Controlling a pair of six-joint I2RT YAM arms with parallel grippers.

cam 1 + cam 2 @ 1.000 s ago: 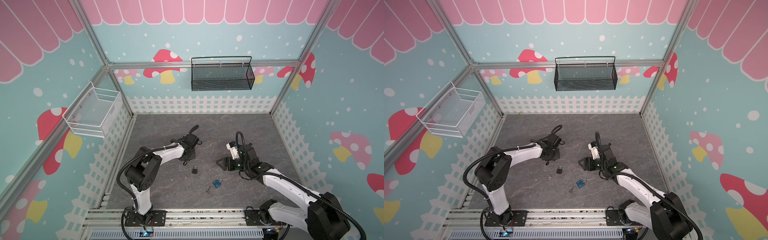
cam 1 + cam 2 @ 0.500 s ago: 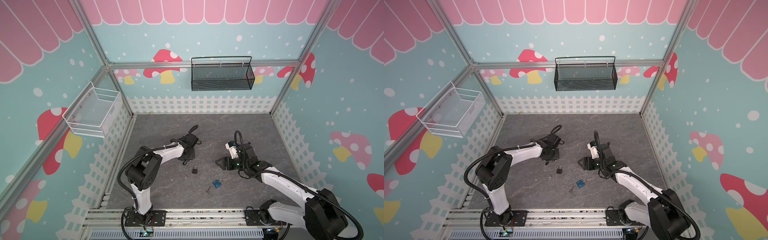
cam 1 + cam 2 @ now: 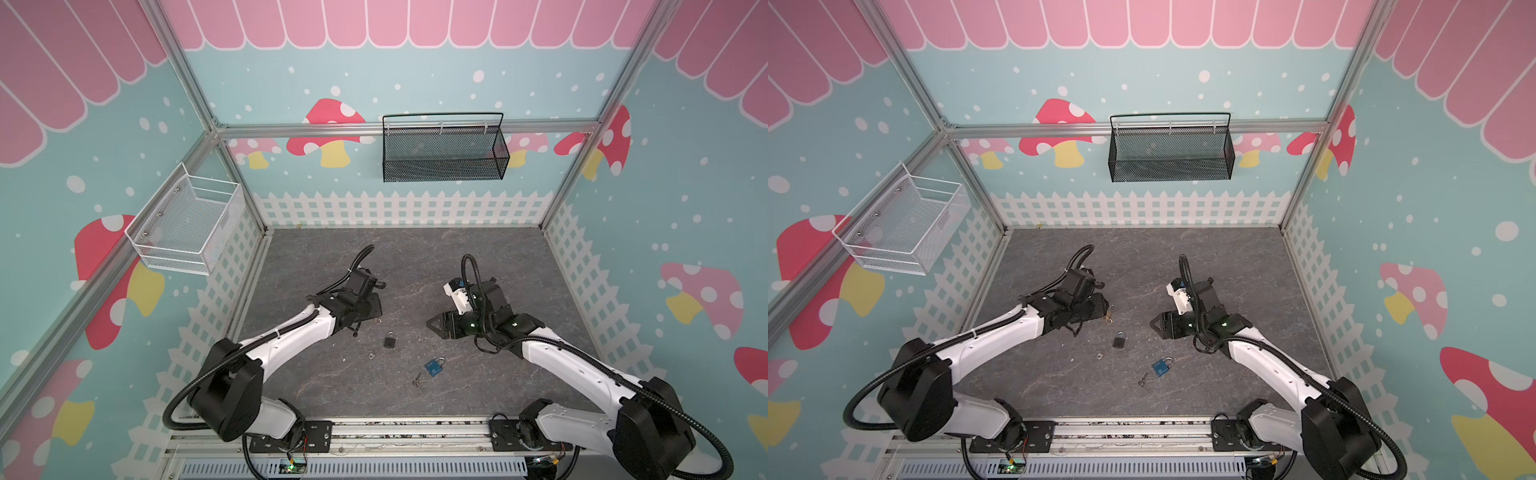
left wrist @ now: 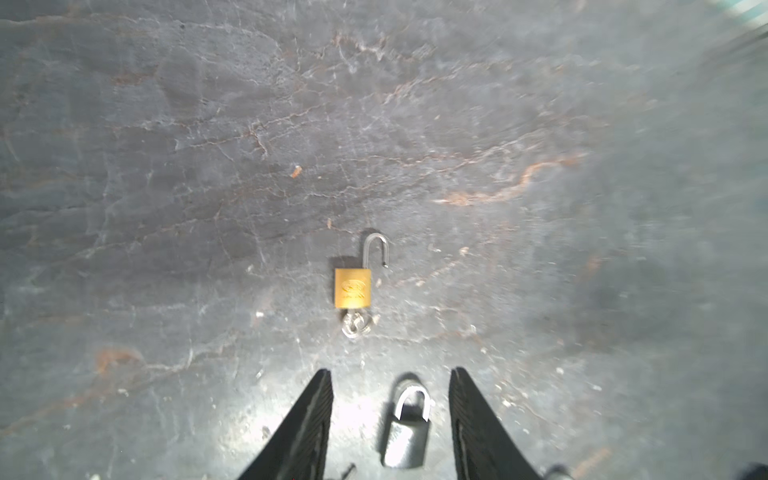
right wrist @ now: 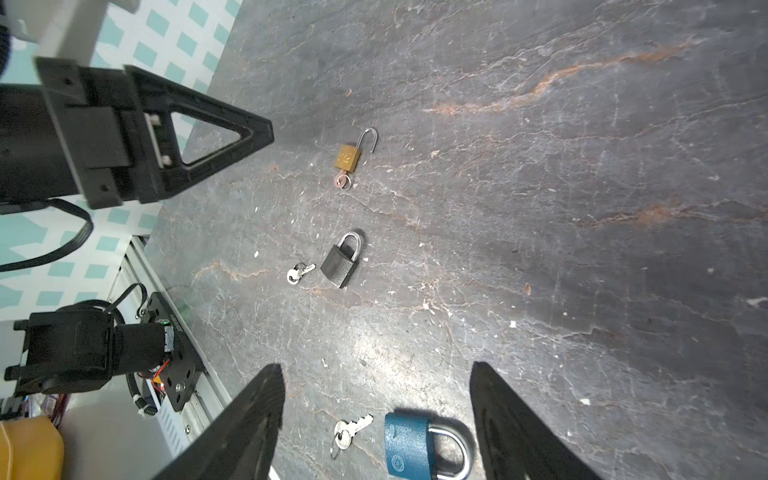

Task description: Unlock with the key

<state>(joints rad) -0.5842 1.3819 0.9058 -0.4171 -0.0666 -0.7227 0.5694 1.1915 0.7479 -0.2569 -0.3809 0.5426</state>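
Top views, locks: in the top right view three padlocks lie low and central on the grey floor [image 3: 457, 249]. The brass padlock [image 3: 377, 321] is uppermost, the dark padlock [image 3: 390, 340] is under it, and the blue padlock [image 3: 434, 366] is lower right.
Top views, keys: a small key [image 3: 371, 354] lies near the dark padlock; a ringed key [image 3: 417, 379] lies just beside the blue one.
Top views, arms: the left gripper [image 3: 372, 309] is just beside the brass padlock. The right gripper [image 3: 432, 325] sits right of centre, apart from every lock.
Left wrist, gripper: the left gripper [image 4: 390, 374] has its jaws parted and grips nothing.
Left wrist, locks: the brass padlock [image 4: 353, 287] is at centre with its shackle swung open and a key in its base. The dark padlock [image 4: 405, 436] lies on the floor at the bottom edge, its shackle closed.
Right wrist, gripper: the right gripper [image 5: 376, 368] is spread wide and empty.
Right wrist, locks: the blue padlock [image 5: 407, 444] and ringed key [image 5: 349, 430] are at the bottom, and the dark padlock [image 5: 340, 264] and small key [image 5: 299, 272] at centre.
Handling: probably small, rigid and dense, with smooth metal that may slip.
Hold: pinch a lock body across its flat faces, keeping the keyhole end free. A key lies thin and flat, so it is best taken by its head or ring.
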